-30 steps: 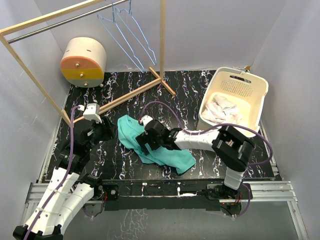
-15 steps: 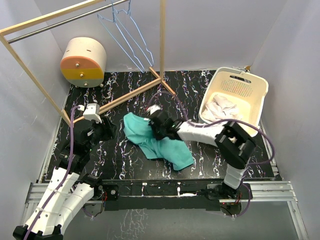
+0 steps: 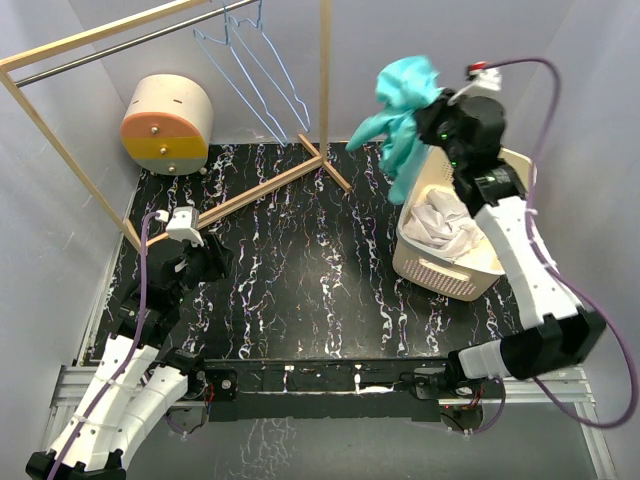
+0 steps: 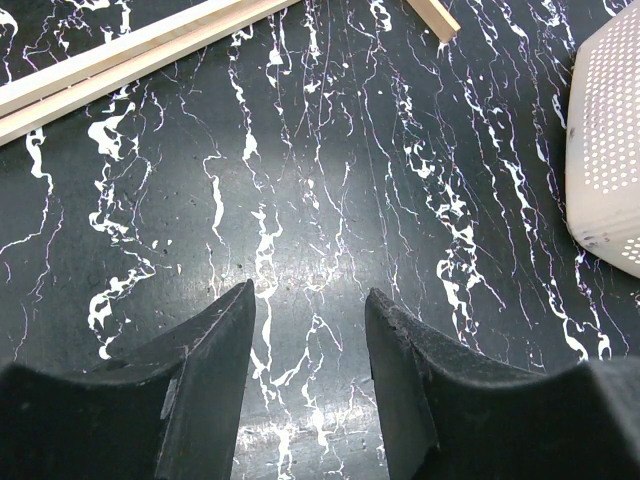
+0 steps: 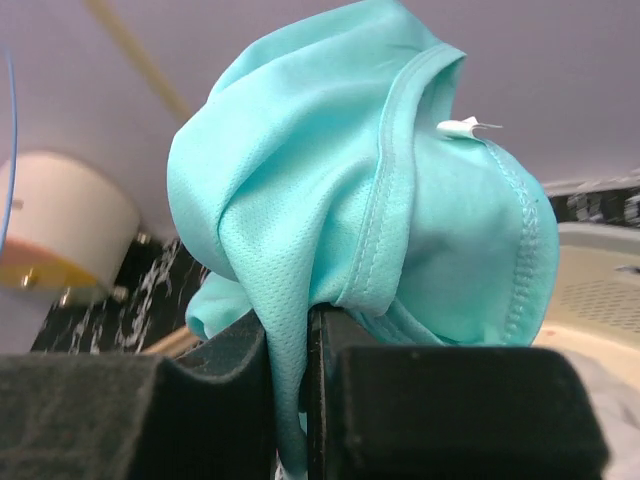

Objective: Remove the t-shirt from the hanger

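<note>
The right gripper (image 3: 428, 108) is clenched on the turquoise t-shirt (image 3: 398, 105), high above the counter (image 3: 320, 280) at the far right. Its wrist camera shows a fold of the fabric pinched between the two dark fingers (image 5: 215, 360), with the ribbed collar and a small white tag bulging above them. The t-shirt is off the hanger and clear of the counter. It hangs bunched from the gripper, its loose end trailing down to the far left corner of the cream laundry basket (image 3: 445, 272). Whether the cloth touches the rim cannot be told. The basket sits at the right side of the counter, tilted, with white laundry (image 3: 440, 222) inside. The right arm reaches up along the basket's right side. The left gripper (image 3: 205, 262) hangs low over the left part of the counter with its jaws parted and nothing between them. Its wrist camera looks down on bare black marbled surface, with the wooden foot of the clothes rack (image 4: 120, 55) across the far left and a perforated corner of the basket at the right edge. Two blue wire hangers (image 3: 255, 70) hang bare on the metal rail (image 3: 120, 45) of the rack at the far left, well apart from the t-shirt. A round cream box (image 3: 168, 122) with orange and yellow bands lies on the far left of the counter, below the rail.
</note>
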Available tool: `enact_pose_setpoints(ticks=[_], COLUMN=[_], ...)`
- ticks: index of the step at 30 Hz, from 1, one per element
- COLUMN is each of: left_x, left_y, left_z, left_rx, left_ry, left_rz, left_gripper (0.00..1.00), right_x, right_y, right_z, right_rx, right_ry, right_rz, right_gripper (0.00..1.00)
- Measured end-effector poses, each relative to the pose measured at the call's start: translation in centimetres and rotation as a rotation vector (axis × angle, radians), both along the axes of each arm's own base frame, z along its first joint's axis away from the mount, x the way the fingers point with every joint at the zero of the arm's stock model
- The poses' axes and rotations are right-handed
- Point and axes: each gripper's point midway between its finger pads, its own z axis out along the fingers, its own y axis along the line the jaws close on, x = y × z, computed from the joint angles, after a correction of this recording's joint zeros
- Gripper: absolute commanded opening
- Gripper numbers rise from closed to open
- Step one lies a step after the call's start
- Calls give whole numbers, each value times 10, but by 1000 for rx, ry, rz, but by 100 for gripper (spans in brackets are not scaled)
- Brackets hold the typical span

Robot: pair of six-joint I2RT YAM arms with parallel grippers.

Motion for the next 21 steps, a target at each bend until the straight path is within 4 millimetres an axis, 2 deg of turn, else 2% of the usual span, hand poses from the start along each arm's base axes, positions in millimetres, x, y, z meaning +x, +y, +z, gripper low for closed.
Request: enact_pose_setpoints(ticks=[2,5,7,9,12,13,15,16,17,18,19,20,21], left_x=[0,0,0,0,0,0,0,0,0,0,0,0,0], left_y=[0,0,0,0,-1,-1,-1,-1,-1,-1,-1,-1,-1], left_z=[0,0,0,0,0,0,0,0,0,0,0,0,0], left_rx=[0,-1,-2,-2,-2,-2,-3,-3,-3,-3,-4,-4,-4], left_ry=[0,0,0,0,0,0,1,1,1,1,1,1,1], left_rz=[0,0,-1,-1,-2,-2,-3,-4,-5,-5,-5,-5,-5], left_gripper=[46,46,46,46,46,46,46,46,47,47,47,47,47], right_x=[-12,-41,-63,-77,-84,-83,-79,-76,-73,-70,-69,-71,-74], right_y=[-32,-66,-84,-96,-111,-115,-119,-120,-119,-117,-116,-114,-111], right_z=[35,72,91,93,65,49,8,-16,-38,-71,-91,-113,-129], right_rx=[9,9,5,2,-28,-42,-74,-88,-100,-131,-139,-156,-163], right_ry=[-79,-169,-222,-241,-192,-162,-79,-25,30,113,168,232,279], right_rz=[-99,-221,-294,-348,-421,-440,-464,-468,-468,-458,-450,-437,-422], right_gripper=[8,8,8,8,9,15,41,60,71,81,91,97,98])
